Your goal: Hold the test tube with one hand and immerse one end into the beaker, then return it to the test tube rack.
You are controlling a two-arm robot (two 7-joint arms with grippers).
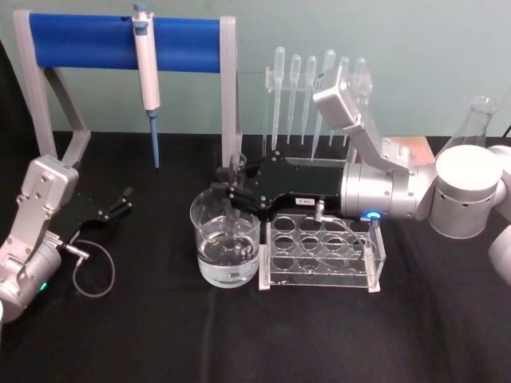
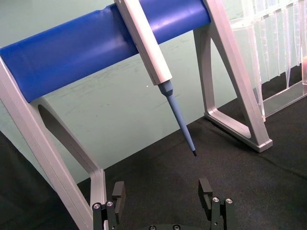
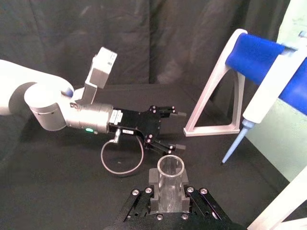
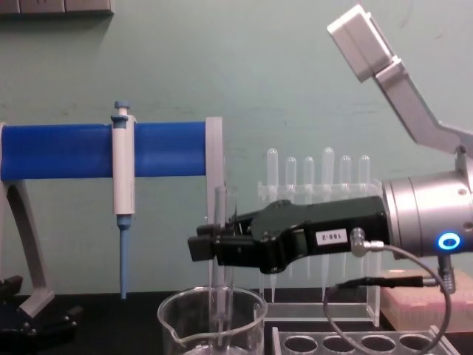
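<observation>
Test tube (image 1: 236, 177) is standing upright, pinched near its top between the fingers of the right claw (image 1: 227, 195), which is closed tight on the glass and reaches in from the right above the beaker's rim. The tube's lower part hangs down inside the beaker (image 1: 206, 255), roughly in the middle. There's clear liquid in the bottom of the beaker, but honestly I can't tell whether the tube's rounded end is below the surface. The beaker sits on the black worktop (image 1: 160, 335), just beside the left end of the clear test tube rack (image 1: 377, 257), and the right arm stretches across above that rack. Further out, the left claw (image 1: 120, 203) is parked low over the worktop on the left, fingers spread wide with nothing between them. Behind everything, a white-and-blue micropipette (image 1: 146, 72) hangs tip down from a blue-barred stand (image 1: 80, 40), with a row of plastic pipettes (image 1: 307, 88) standing in a holder to its right.
</observation>
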